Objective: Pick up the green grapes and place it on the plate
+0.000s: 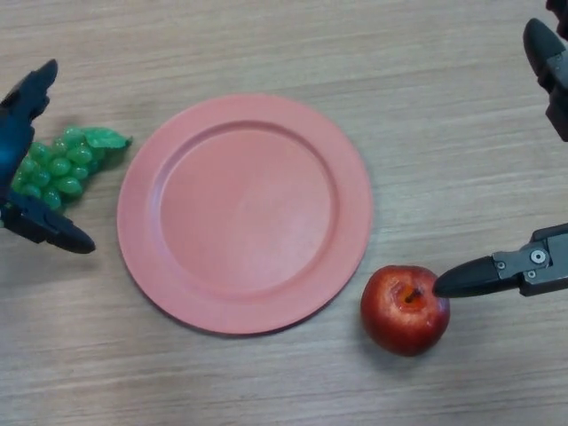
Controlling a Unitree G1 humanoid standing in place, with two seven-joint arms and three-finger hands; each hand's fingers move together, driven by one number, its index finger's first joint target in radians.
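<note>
A bunch of green grapes [60, 166] with a leaf lies on the wooden table at the left, just beside the plate's left rim. The pink plate [244, 213] sits in the middle with nothing on it. My left hand [25, 169] is at the left edge, its fingers spread above and below the grapes without closing on them; it covers the bunch's left part. My right hand [524, 266] shows at the right edge, open, one finger pointing left and reaching over the right edge of a red apple.
A red apple [404, 311] rests on the table by the plate's lower right rim. The wooden tabletop [293, 44] extends all around.
</note>
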